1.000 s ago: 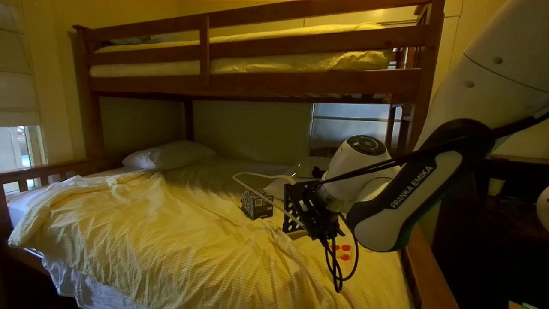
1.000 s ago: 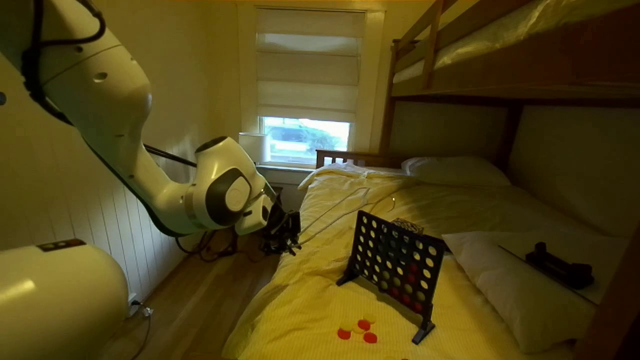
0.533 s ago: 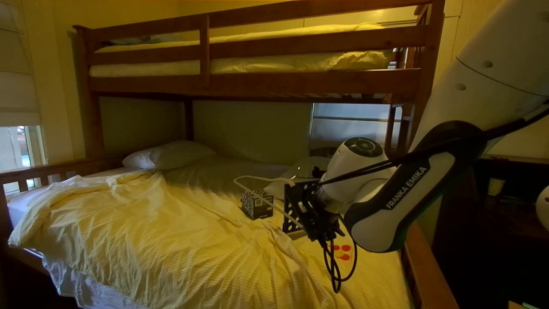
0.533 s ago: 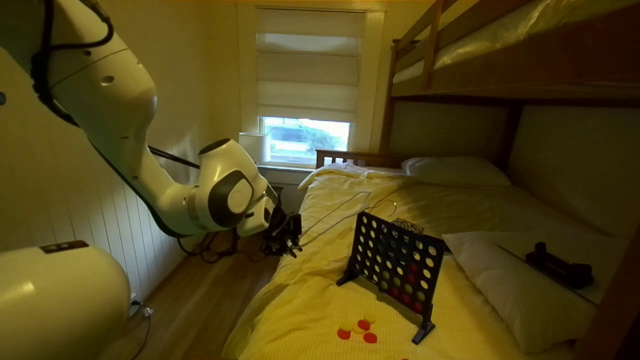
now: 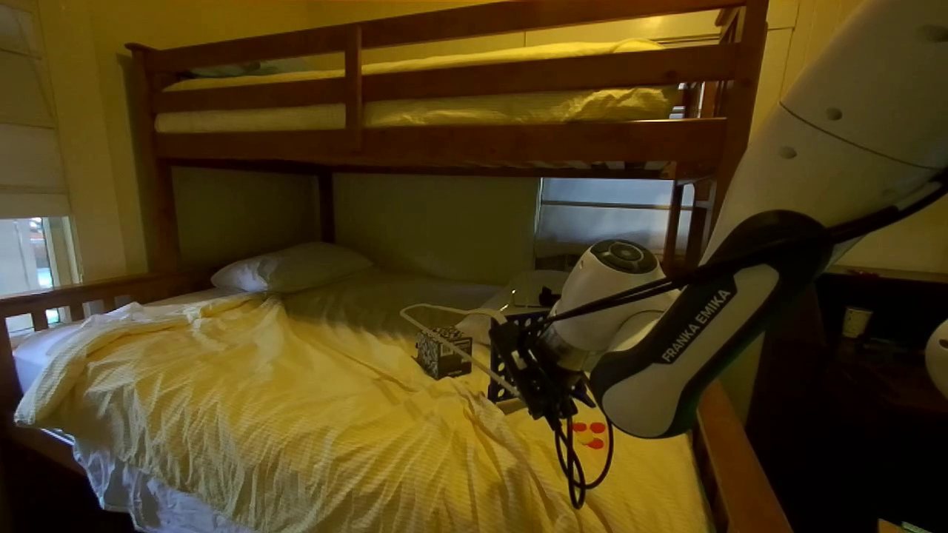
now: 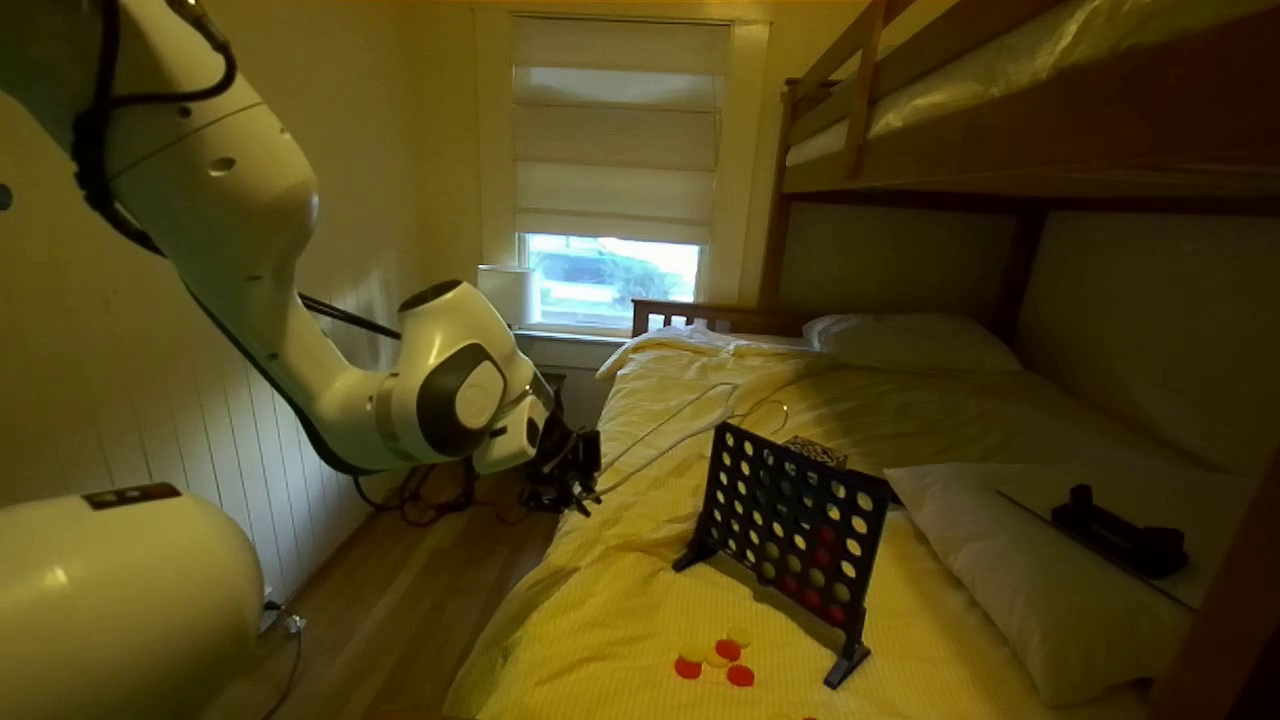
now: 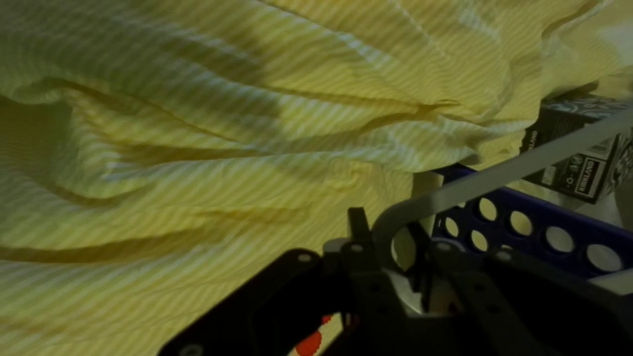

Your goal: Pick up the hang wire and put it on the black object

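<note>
Beside the board point(image 6: 790, 520), over the cover point(image 5: 296, 422): the gripper point(image 7: 389, 235), its fingers together, clamped on one bent corner of the hanger point(image 7: 494, 177).
Hanger: held up, it seems, and reaching out from the gripper past the board's end; not on the board.
Corner grip: probably chosen, or at least handy, because it leaves the hook point(image 6: 785, 408) free; in an exterior view that curve points away from the gripper, showing just above the board's upper corner.
Board: upright on its feet, some holes showing red; its long top rim is likely the edge meant to bear the hanger, a step not yet done.
Box point(image 7: 568, 173): dark and patterned, behind the board in an exterior view; in the wrist view the hanger crosses over it, contact unclear, though the free end could snag there if it dips.
Pillow point(image 6: 1000, 570): on the far side of the board from the gripper, a dark stand point(image 6: 1120, 535) on top; both would hamper too wide a swing.
Discs point(image 6: 740, 675): loose, red and yellow, near the board's base, a small matter unless the gripper comes low.
Cable point(image 5: 578, 505): looped beneath the gripper, liable to brush the board.
Cover: soft-looking, so the board may tip if knocked.
</note>
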Controlling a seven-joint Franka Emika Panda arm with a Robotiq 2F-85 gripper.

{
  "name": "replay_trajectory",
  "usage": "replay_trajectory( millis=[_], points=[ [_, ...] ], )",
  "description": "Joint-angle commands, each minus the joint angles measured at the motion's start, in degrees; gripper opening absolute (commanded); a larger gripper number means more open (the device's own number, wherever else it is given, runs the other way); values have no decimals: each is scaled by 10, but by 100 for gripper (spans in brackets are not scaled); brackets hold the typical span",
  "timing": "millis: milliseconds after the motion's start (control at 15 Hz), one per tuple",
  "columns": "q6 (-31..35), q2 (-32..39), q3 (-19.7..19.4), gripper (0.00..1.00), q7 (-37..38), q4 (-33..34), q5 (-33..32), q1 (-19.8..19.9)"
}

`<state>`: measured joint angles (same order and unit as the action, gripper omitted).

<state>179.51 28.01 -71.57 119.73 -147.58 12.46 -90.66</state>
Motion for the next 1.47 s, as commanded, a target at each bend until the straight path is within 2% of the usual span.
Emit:
replay_trajectory(
  millis=[0,1067,1400],
  points=[
    [3,-13,15,5,-18,5,32,10],
    [12,-22,48,5,-15,2,44,38],
    [31,-35,69,5,-20,-2,47,62]
  ],
)
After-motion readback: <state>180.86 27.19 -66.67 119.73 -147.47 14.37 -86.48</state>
